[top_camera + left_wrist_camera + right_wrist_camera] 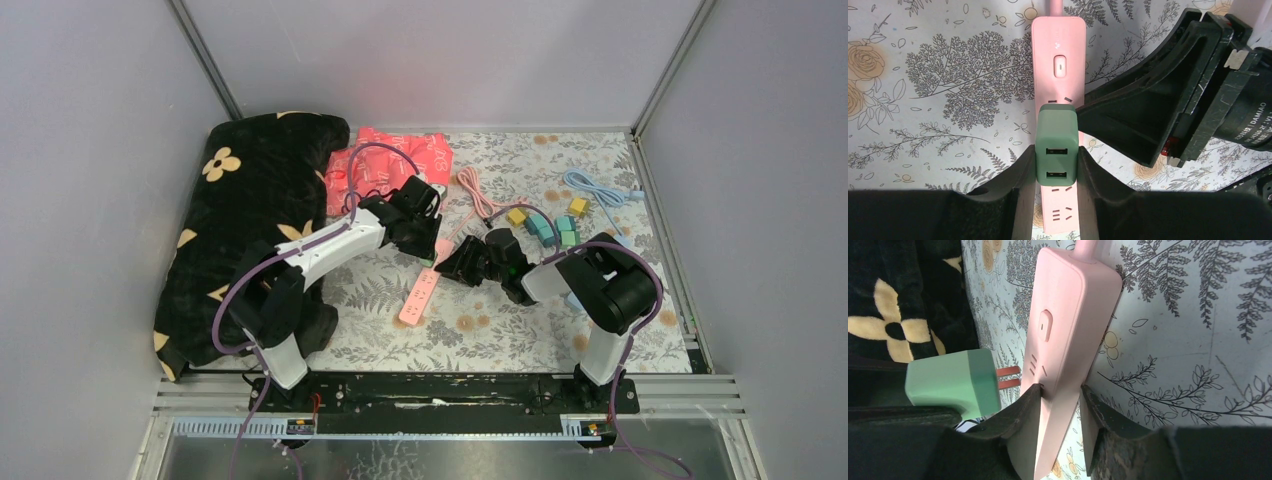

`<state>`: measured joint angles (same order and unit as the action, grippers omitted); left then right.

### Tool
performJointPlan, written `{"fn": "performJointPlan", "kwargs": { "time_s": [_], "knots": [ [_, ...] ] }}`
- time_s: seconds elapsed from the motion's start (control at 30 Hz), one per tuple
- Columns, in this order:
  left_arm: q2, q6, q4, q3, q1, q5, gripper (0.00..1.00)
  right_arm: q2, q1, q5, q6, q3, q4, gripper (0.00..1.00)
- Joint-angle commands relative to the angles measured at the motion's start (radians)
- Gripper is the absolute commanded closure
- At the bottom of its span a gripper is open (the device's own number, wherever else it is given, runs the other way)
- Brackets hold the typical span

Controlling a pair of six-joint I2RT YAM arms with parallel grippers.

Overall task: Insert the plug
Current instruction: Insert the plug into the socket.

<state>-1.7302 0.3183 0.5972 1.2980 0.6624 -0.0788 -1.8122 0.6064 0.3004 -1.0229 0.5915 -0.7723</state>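
A green plug [1057,145] with two USB ports is pinched between my left gripper's [1057,155] fingers, directly above the pink power strip [1058,45]. From the right wrist, the plug [953,382] points its two copper prongs [1008,377] at the strip's [1068,305] socket face, their tips close to the slots. My right gripper [1060,390] straddles the strip's edge, one fingertip on the top face and the other at its underside. From above, the left gripper [425,235] and the right gripper [462,262] meet over the strip [420,290]; the plug is partly hidden there.
A black flowered blanket [250,220] fills the left side. Red packets [390,160] lie at the back, with a coiled pink cable [475,190], several coloured blocks [545,225] and a blue cable [600,190] to the right. Grey walls enclose the table.
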Motion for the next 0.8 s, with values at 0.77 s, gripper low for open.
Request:
{"fn": "performJointPlan", "kwargs": {
  "time_s": [0.77],
  "knots": [
    [-0.066, 0.027, 0.028, 0.059, 0.042, 0.129, 1.0, -0.007, 0.0, -0.004, 0.018, 0.007, 0.054, 0.73]
  ]
}}
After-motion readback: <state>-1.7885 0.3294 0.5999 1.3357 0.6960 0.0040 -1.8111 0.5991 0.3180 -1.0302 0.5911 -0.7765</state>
